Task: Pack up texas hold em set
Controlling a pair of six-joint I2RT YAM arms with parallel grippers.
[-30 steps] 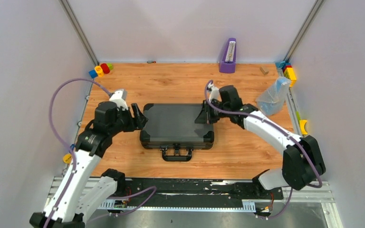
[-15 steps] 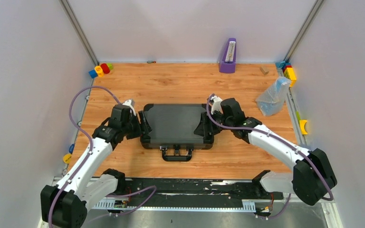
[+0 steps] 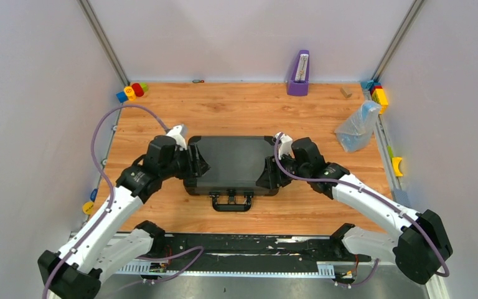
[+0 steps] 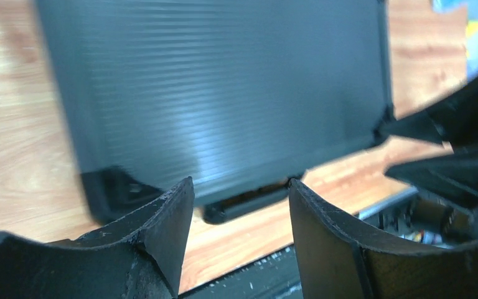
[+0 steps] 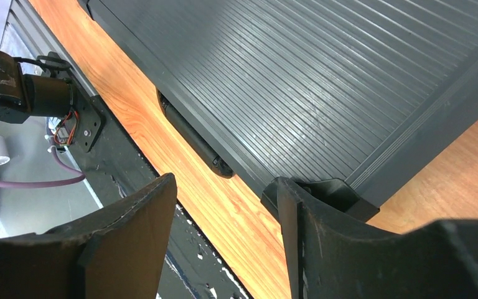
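Note:
The texas hold em set is a black ribbed briefcase (image 3: 233, 162) lying flat and closed in the middle of the wooden table, its handle (image 3: 231, 202) toward the near edge. Its contents are hidden. My left gripper (image 3: 200, 163) is open at the case's left side near the front corner; the left wrist view shows the case (image 4: 224, 81) and handle (image 4: 249, 202) beyond the open left gripper (image 4: 241, 184). My right gripper (image 3: 271, 174) is open at the front right corner. In the right wrist view the right gripper (image 5: 226, 180) has one finger against the case's corner (image 5: 330, 193).
A purple metronome (image 3: 298, 73) stands at the back wall. A clear plastic bag (image 3: 357, 128) lies right of the case. Coloured blocks sit in the back left corner (image 3: 132, 91) and back right corner (image 3: 378, 93). A black rail (image 3: 243, 246) runs along the near edge.
The right gripper moved toward the case's front right corner, and the left gripper moved in over the left side of the lid. The right gripper went from shut to open. The case stayed in place.

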